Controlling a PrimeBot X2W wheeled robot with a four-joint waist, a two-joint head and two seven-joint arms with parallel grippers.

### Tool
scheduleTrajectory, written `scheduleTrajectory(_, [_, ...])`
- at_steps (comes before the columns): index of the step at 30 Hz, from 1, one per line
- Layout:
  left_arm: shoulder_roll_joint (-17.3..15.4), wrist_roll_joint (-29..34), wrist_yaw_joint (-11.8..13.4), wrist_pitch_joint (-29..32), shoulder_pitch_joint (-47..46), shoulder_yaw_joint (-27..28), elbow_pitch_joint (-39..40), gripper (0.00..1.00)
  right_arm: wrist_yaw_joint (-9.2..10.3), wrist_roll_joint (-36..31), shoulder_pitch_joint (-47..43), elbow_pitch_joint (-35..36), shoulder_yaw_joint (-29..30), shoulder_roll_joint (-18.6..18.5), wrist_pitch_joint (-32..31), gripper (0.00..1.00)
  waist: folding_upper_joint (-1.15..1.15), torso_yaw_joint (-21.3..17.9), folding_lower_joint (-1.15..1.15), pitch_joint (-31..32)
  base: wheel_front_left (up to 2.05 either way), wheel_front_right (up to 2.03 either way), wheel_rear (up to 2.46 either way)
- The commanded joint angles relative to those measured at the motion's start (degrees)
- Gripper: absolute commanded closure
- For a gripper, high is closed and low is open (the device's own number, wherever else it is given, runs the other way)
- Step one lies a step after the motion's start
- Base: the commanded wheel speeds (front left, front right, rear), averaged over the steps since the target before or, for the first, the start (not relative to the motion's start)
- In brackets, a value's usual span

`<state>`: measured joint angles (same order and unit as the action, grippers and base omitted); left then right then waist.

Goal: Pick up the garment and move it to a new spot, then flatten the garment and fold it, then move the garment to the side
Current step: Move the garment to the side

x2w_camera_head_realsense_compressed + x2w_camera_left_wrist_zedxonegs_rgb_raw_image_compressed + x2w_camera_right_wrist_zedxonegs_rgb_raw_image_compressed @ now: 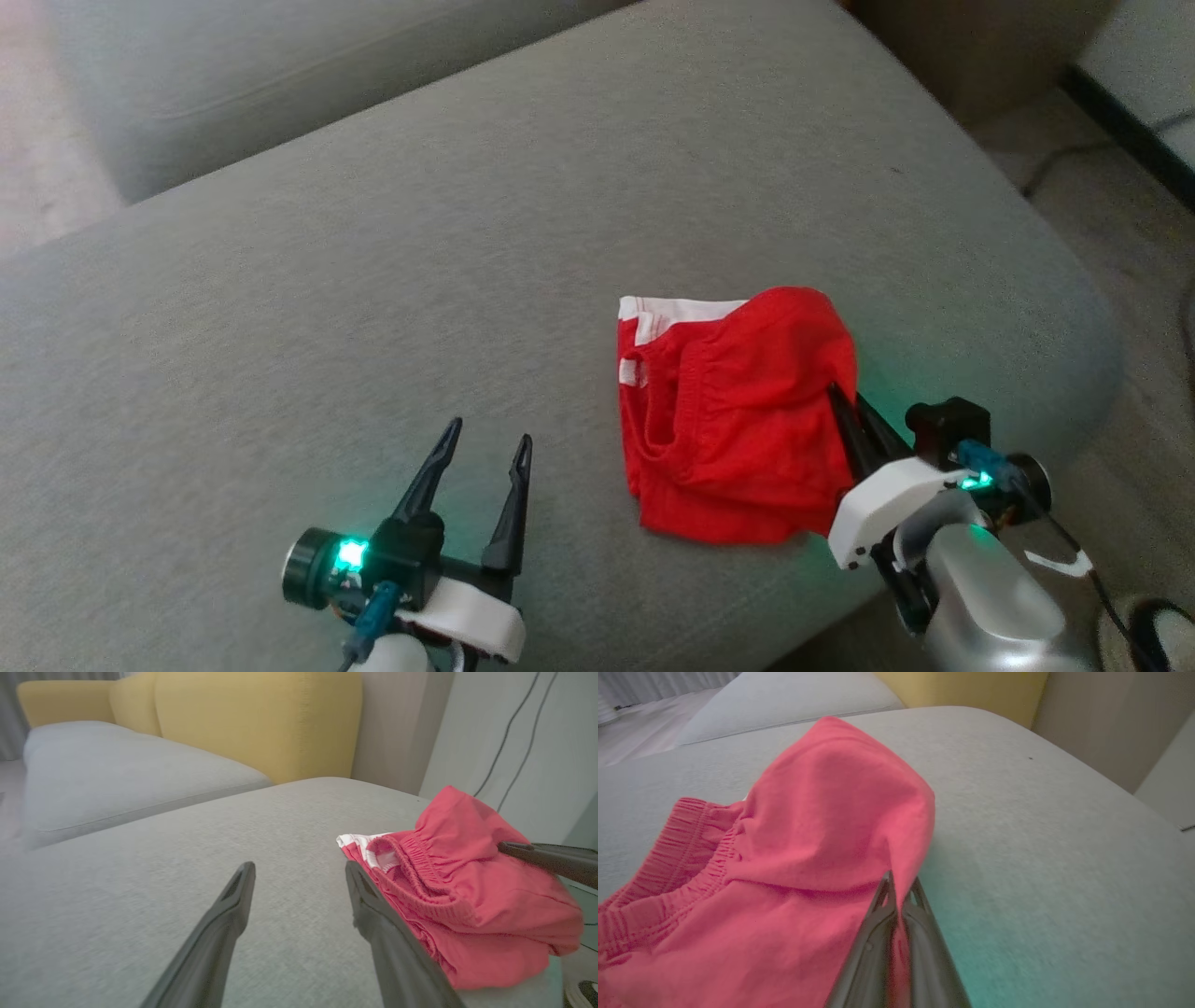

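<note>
while our right gripper (845, 397) pinches shut on the edge of the red garment (728, 420) just to its left, our left gripper (490, 441) sits wide open and empty beyond. pickup step, we reckon; next, a clean lift.

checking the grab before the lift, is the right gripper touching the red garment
Touching. The right wrist view shows the right gripper shut on a fold of the red garment, with the cloth pinched between its jaws.
</note>
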<state>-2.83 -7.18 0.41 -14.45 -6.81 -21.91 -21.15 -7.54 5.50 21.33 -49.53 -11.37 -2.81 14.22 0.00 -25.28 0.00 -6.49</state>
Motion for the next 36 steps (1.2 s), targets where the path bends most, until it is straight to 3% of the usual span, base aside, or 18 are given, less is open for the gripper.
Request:
scheduleTrajectory(1, [-0.1, -0.4, -0.1, -0.5, -2.4, 1.1, 1.2, 0.0, 0.05, 0.1, 0.1, 2.0, -0.9, -0.1, 0.8, 1.0, 0.0, -3.8, 0.0, -1.4, 0.0, 0.0, 0.0])
scheduleTrajectory(9, [-0.1, 1.3, 0.2, -0.5, -2.6, 1.7, -2.4, 0.0, 0.05, -6.0, 5.8, 2.7, 3.7, -2.8, 0.8, 1.0, 0.0, 0.3, 0.0, -4.5, 0.0, 0.0, 0.0])
scheduleTrajectory(17, [-0.6, 4.0, -0.7, -0.5, -4.1, 3.3, -3.2, 0.0, 0.05, -12.6, 19.6, -4.4, 8.9, -12.4, 0.8, 1.0, 0.0, 8.4, 0.0, -10.0, 0.0, 0.0, 0.0])
scheduleTrajectory(24, [-0.9, 5.3, -1.1, -0.5, -5.4, 3.5, -3.2, 0.0, 0.05, -18.2, 26.8, -12.1, 20.4, -20.0, -1.6, 1.0, 0.0, 12.1, 0.0, -12.4, 0.0, 0.0, 0.0])
scheduleTrajectory(25, [-0.9, 5.4, -1.0, -0.5, -5.6, 3.5, -3.2, 0.0, 0.05, -19.3, 27.1, -12.5, 22.3, -20.7, -1.9, 0.91, 0.0, 12.3, 0.0, -12.6, 0.0, 0.0, 0.0])
scheduleTrajectory(26, [-0.9, 5.4, -1.0, -0.5, -5.7, 3.6, -3.1, 0.0, 0.05, -20.3, 27.4, -12.6, 24.5, -21.1, -1.9, 0.39, 0.0, 12.5, 0.0, -12.8, 0.0, 0.0, 0.0])
scheduleTrajectory(27, [-0.9, 5.4, -1.0, -0.5, -5.7, 3.6, -3.1, 0.0, 0.05, -20.3, 27.4, -12.6, 24.5, -21.1, -1.9, 0.39, 0.0, 12.5, 0.0, -12.8, 0.0, 0.0, 0.0])
scheduleTrajectory(28, [-1.0, 5.5, -0.9, -0.5, -5.8, 3.7, -3.1, 0.0, 0.05, -21.1, 27.6, -12.5, 26.7, -21.1, -1.7, 0.0, 0.0, 12.6, 0.0, -12.9, 0.0, 0.0, 0.0])
scheduleTrajectory(32, [-1.0, 5.4, -0.6, -0.5, -6.4, 4.4, -3.1, 0.0, 0.05, -23.6, 28.4, -10.9, 31.6, -18.8, 0.2, 0.0, 0.0, 12.6, 0.0, -13.0, 0.0, 0.0, 0.0])
scheduleTrajectory(36, [-0.9, 5.2, 0.3, -0.5, -6.7, 5.4, -2.7, 0.0, 0.05, -22.7, 28.6, -4.8, 31.2, -13.7, 0.7, 0.0, 0.0, 12.3, 0.0, -12.2, 0.0, 0.0, 0.0])
